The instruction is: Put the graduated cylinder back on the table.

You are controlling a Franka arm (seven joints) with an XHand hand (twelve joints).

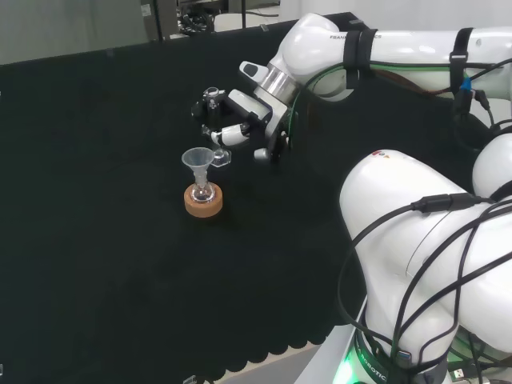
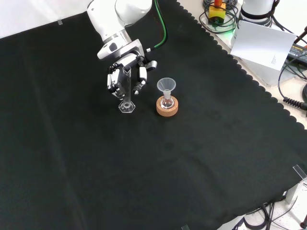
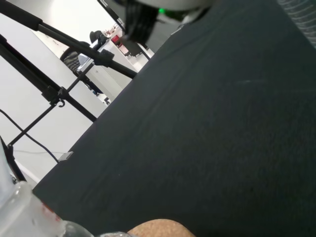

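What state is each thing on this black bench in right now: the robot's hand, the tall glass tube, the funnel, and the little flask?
Hand: fingers curled round the tube.
Glass tube: held roughly upright, base near the cloth; whether it touches is unclear.
Funnel: upright, stem down in the flask's neck.
Flask: upright in its cork ring, contents too hard to tell.
Cork ring: flat on the cloth, beside the tube.

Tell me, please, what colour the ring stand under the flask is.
Tan cork, clearest in the front view.
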